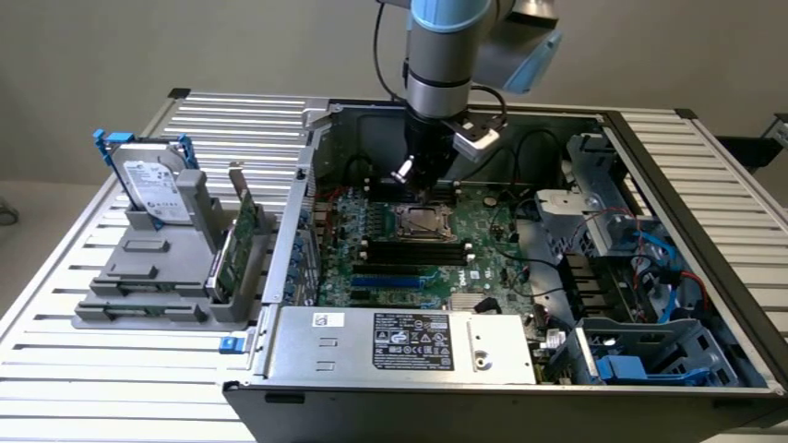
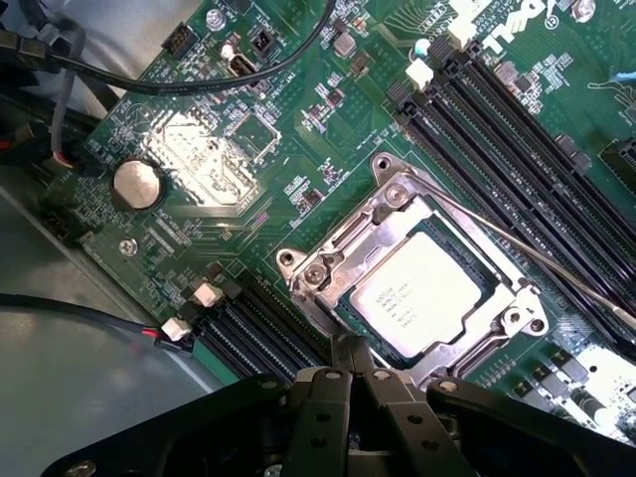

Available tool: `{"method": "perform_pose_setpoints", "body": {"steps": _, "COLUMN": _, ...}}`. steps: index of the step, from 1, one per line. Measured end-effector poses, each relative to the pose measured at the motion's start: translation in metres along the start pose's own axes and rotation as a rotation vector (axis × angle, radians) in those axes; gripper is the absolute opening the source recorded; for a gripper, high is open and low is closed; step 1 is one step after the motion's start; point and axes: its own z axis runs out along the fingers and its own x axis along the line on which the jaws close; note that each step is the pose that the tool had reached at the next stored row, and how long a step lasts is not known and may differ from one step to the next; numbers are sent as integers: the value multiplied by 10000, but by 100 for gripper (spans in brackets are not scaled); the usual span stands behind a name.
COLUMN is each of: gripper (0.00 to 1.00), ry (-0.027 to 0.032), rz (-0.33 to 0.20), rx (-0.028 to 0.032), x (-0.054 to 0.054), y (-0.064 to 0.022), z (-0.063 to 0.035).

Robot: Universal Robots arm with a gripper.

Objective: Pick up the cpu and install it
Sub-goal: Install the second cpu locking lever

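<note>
Our jaws (image 2: 350,370) hang clenched and empty just beside the socket (image 2: 412,273), where the cpu (image 2: 417,296) already lies flat under its metal frame. We judge the chip light, stiff and fragile, best taken by its edges; memory slots (image 2: 517,149) and a cable (image 2: 199,79) crowd the approach.

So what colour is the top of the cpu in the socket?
Silvery-white, with small dark print, on the cpu; it shows best in the wrist view.
</note>
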Motion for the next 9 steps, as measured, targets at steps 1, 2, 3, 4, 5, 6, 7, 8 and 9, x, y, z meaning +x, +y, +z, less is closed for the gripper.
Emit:
{"method": "perform_pose_setpoints", "body": {"steps": 1, "gripper": 11, "ry": -5, "rz": 1, "rx": 4, "x": 1, "y": -1, "z": -27}}
{"method": "perform_pose_setpoints", "body": {"steps": 2, "gripper": 11, "ry": -11, "rz": 1, "rx": 11, "x": 3, "y": -2, "z": -50}}
{"method": "perform_pose_setpoints", "body": {"steps": 3, "gripper": 11, "ry": -17, "rz": 1, "rx": 19, "x": 4, "y": -2, "z": -72}}
{"method": "perform_pose_setpoints", "body": {"steps": 4, "gripper": 11, "ry": -27, "rz": 2, "rx": 26, "x": 4, "y": -3, "z": -89}}
{"method": "perform_pose_setpoints", "body": {"steps": 5, "gripper": 11, "ry": -34, "rz": 2, "rx": 35, "x": 4, "y": -4, "z": -101}}
{"method": "perform_pose_setpoints", "body": {"steps": 6, "gripper": 11, "ry": -43, "rz": 3, "rx": 43, "x": 2, "y": -6, "z": -109}}
{"method": "perform_pose_setpoints", "body": {"steps": 7, "gripper": 11, "ry": -48, "rz": 0, "rx": 49, "x": -3, "y": -10, "z": -111}}
{"method": "perform_pose_setpoints", "body": {"steps": 8, "gripper": 11, "ry": -46, "rz": -5, "rx": 50, "x": -13, "y": -20, "z": -110}}
{"method": "perform_pose_setpoints", "body": {"steps": 9, "gripper": 11, "ry": -52, "rz": -8, "rx": 51, "x": -27, "y": -32, "z": -112}}
